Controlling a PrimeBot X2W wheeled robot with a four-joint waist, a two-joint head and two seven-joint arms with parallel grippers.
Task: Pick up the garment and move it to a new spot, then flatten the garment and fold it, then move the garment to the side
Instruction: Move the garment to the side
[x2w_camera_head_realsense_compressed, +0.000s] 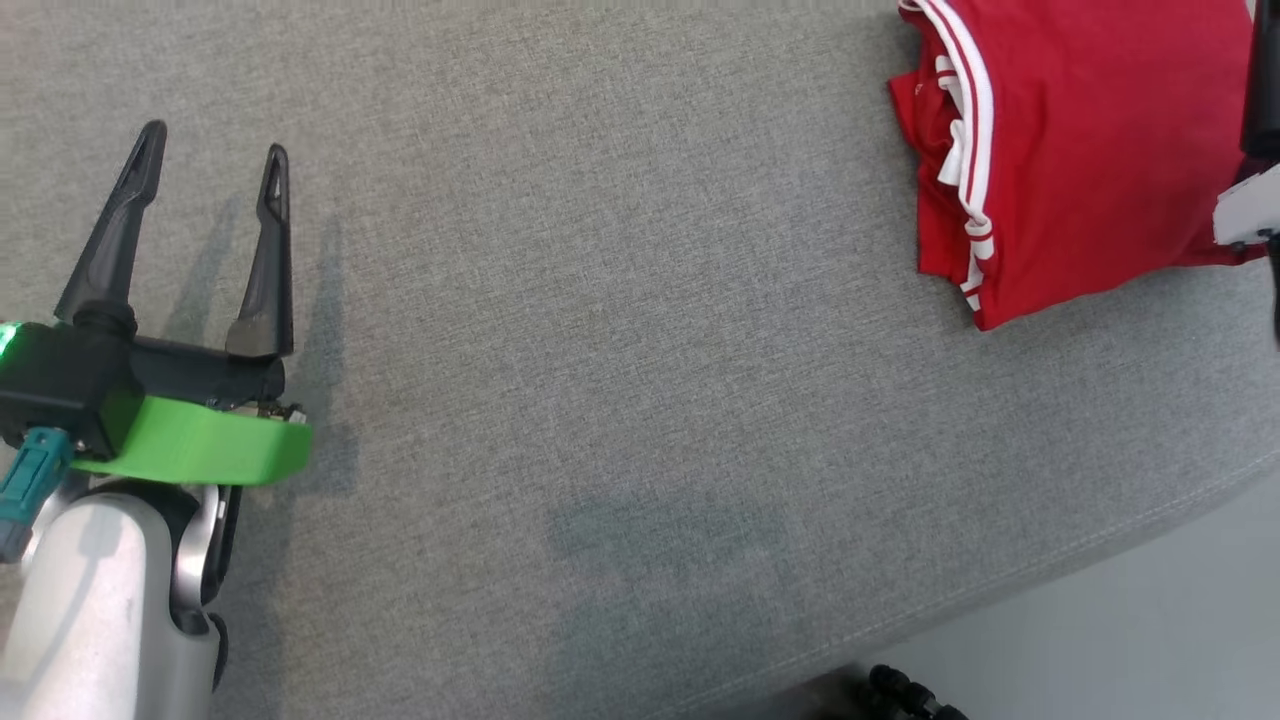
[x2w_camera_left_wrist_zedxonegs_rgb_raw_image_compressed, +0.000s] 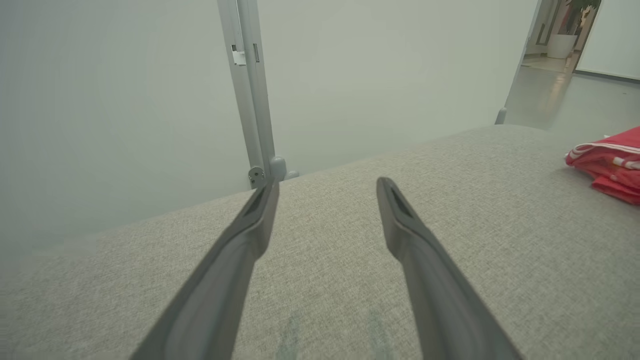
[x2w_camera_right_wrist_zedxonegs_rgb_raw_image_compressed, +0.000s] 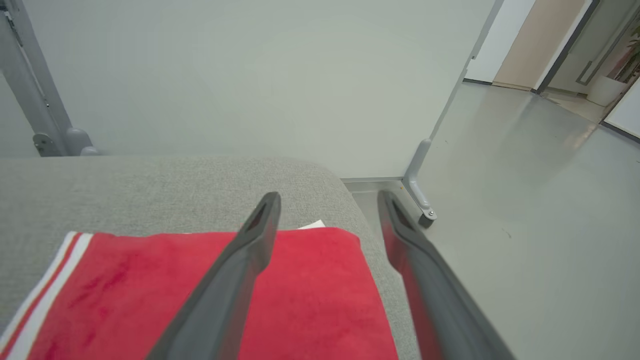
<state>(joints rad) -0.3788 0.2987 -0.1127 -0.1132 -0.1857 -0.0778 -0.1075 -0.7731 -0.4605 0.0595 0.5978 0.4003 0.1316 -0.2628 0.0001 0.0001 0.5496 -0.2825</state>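
Jaws of the right gripper (x2w_camera_right_wrist_zedxonegs_rgb_raw_image_compressed: 327, 197) stand spread apart and hold nothing, poised just over the folded red garment (x2w_camera_right_wrist_zedxonegs_rgb_raw_image_compressed: 310, 300) lying near the right edge of the gray cushion (x2w_camera_head_realsense_compressed: 640, 350), while the left gripper (x2w_camera_head_realsense_compressed: 212, 143), likewise spread and empty, hovers well apart from it.

head overhead, wrists low (garment (x2w_camera_head_realsense_compressed: 1080, 150) shared)

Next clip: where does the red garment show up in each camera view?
Head view: garment in the top right corner, folded.
Left wrist view: garment at the right edge, mid-height.
Right wrist view: garment across the bottom left and centre.
Shared landmark: the grey cushion it lies on.
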